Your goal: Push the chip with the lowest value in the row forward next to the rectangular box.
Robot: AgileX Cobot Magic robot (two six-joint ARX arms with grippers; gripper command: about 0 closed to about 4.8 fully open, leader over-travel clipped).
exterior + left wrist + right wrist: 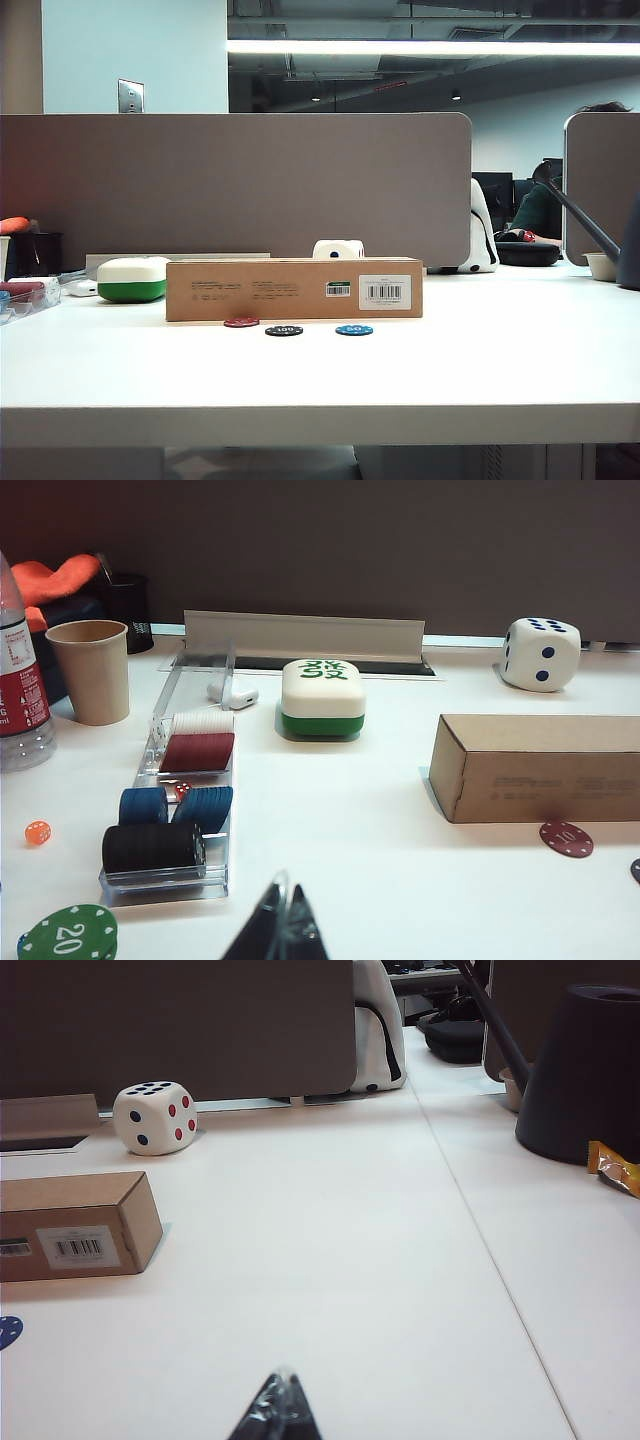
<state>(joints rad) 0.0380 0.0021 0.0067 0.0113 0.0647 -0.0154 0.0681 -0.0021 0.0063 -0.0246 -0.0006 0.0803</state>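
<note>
The red chip (241,322) (566,838), marked 10, lies flat right at the front foot of the rectangular box (294,289) (540,770) (75,1225), a long brown carton with a barcode label. The rest of the row, a black chip (284,330) and a blue chip (354,329) (8,1330), lies slightly nearer the table's front. My left gripper (285,895) is shut and empty, well above the table, back from the chips and to their left. My right gripper (283,1378) is shut and empty too, out to the right of the box. Neither gripper shows in the exterior view.
A white-and-green case (322,696) and a large white die (541,653) stand behind the box. On the left are a clear chip tray (185,800) with stacked chips, a paper cup (93,670), a green chip (68,935) and a tiny orange die (38,832). A black cone (585,1060) stands far right.
</note>
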